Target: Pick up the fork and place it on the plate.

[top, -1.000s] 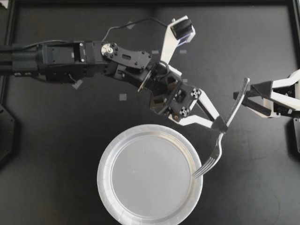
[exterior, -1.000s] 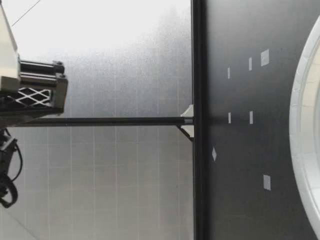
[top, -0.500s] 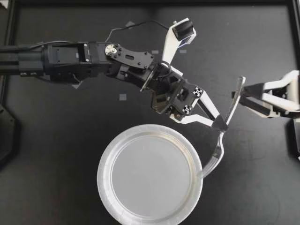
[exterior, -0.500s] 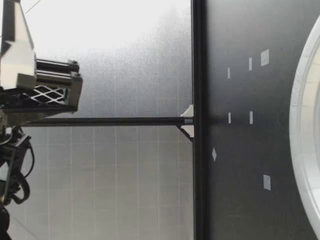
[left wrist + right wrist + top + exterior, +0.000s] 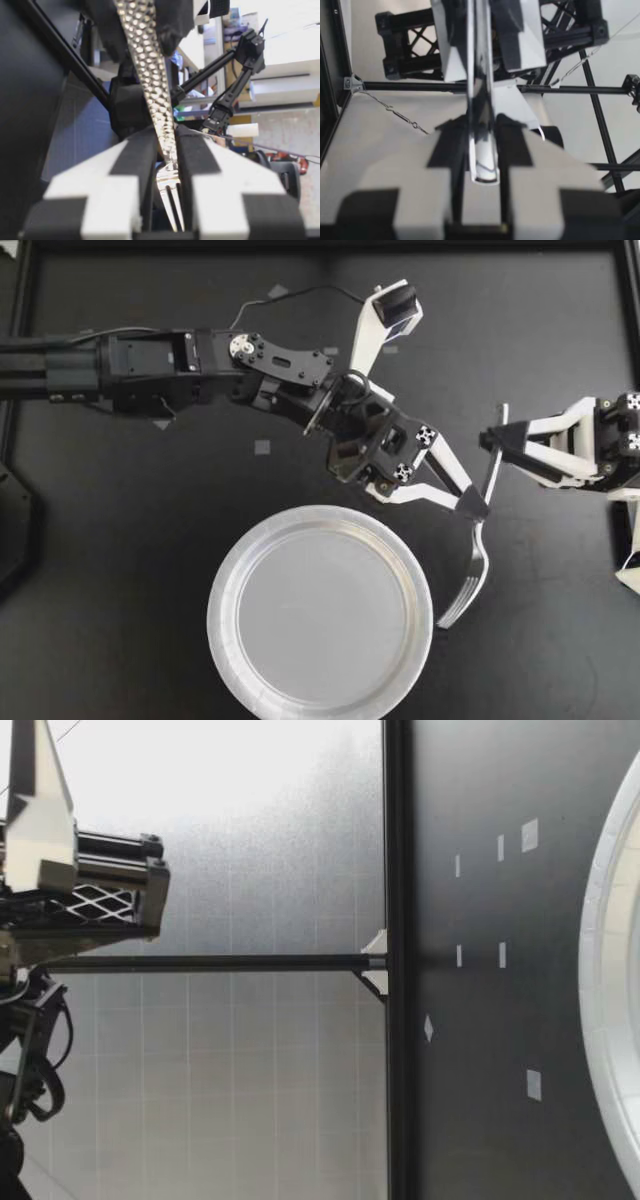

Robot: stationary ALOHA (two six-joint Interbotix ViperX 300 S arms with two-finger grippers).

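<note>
Fork (image 5: 478, 530) held off counter (image 5: 120, 540), clamped at neck by left tool (image 5: 470, 505) and at handle end by right tool (image 5: 492, 440); tines just beside plate (image 5: 225, 580) rim; pickup done, placing on plate yet to come.

**Black, white and silver across the scene**

The surface (image 5: 120, 570) is seen as matt black, dotted with small white tape squares (image 5: 262, 447). The plate (image 5: 225, 640) is shown in pale silver-grey, with a lighter, almost white rim. The fork (image 5: 478, 560) is rendered in polished silver, and a hammered, dimpled pattern is seen along its handle in the left wrist view. The left end effector (image 5: 470, 505) and the right end effector (image 5: 492, 445) are finished in white with black inner faces. The left arm (image 5: 150, 370) is coloured black.
</note>
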